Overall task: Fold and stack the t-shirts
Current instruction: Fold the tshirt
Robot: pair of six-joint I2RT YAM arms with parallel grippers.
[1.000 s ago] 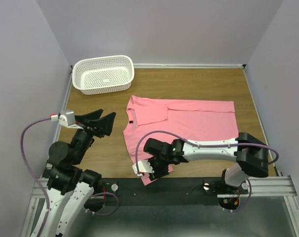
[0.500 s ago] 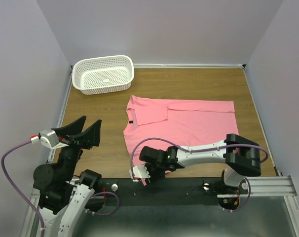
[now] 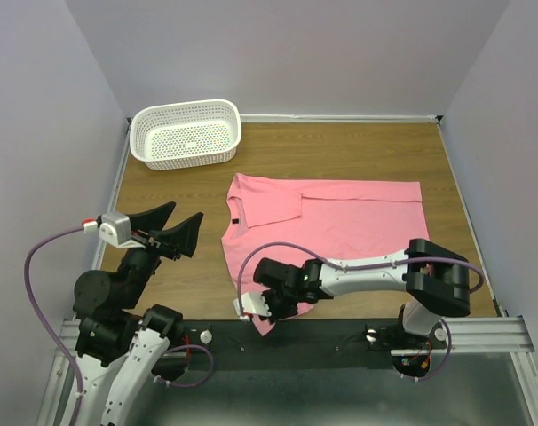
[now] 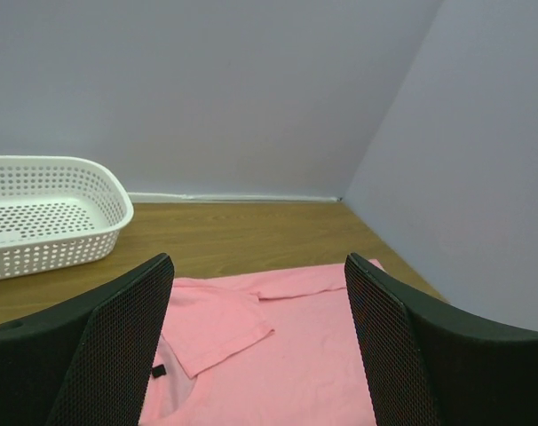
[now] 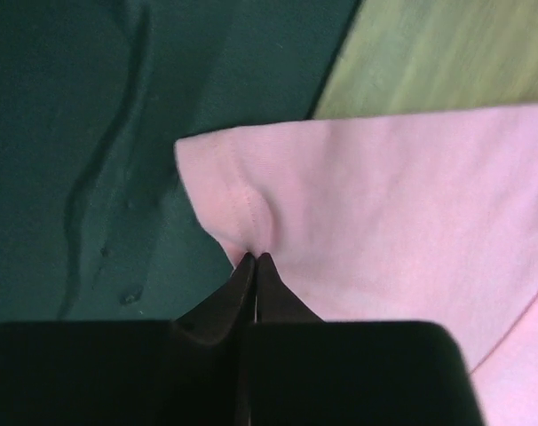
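Observation:
The salmon-pink t-shirt (image 3: 349,222) lies flat on the wooden table, one sleeve folded in over its chest and a small dark label at the neck (image 4: 158,371). Its near sleeve (image 5: 384,186) reaches over the table's front edge onto the dark rail. My right gripper (image 3: 269,311) is low at that edge, its jaws pinched together on the sleeve's hem (image 5: 254,257). My left gripper (image 3: 182,220) hangs open above the table left of the shirt, nothing between its mesh-faced fingers (image 4: 118,337), facing the shirt (image 4: 287,355).
A white perforated basket (image 3: 185,105) stands empty at the back left corner, seen also in the left wrist view as basket (image 4: 47,240). Grey walls close the table on three sides. The black rail (image 3: 340,333) runs along the near edge.
The right gripper's jaws have closed on the sleeve hem at the table's front edge. The left arm drew back toward its base, then swung forward again, its gripper staying open.

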